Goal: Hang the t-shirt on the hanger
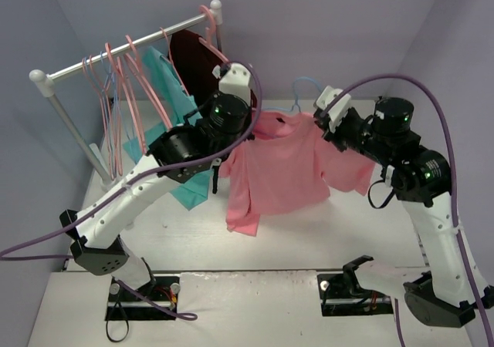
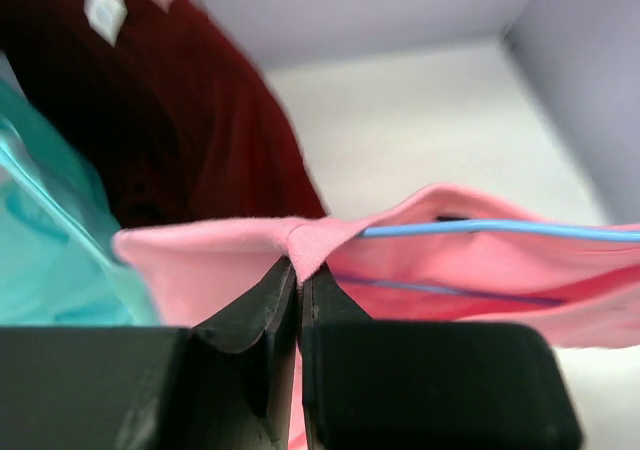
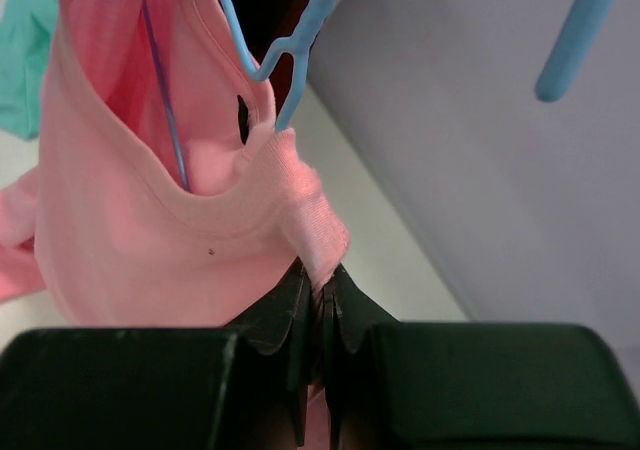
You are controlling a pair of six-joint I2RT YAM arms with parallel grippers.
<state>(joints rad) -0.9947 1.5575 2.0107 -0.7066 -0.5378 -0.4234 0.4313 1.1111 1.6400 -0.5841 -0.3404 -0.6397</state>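
While left hand and right hand pinch its collar, the t-shirt hangs hem-down (hanger inside).

Rack, maroon shirt crowd left; t-shirt spans middle; tabletop free.

Robot lab test cell. Plain lavender walls box in white tabletop; left arm, right arm bolted at near edge; purple cables looping; small clothes rack far left.
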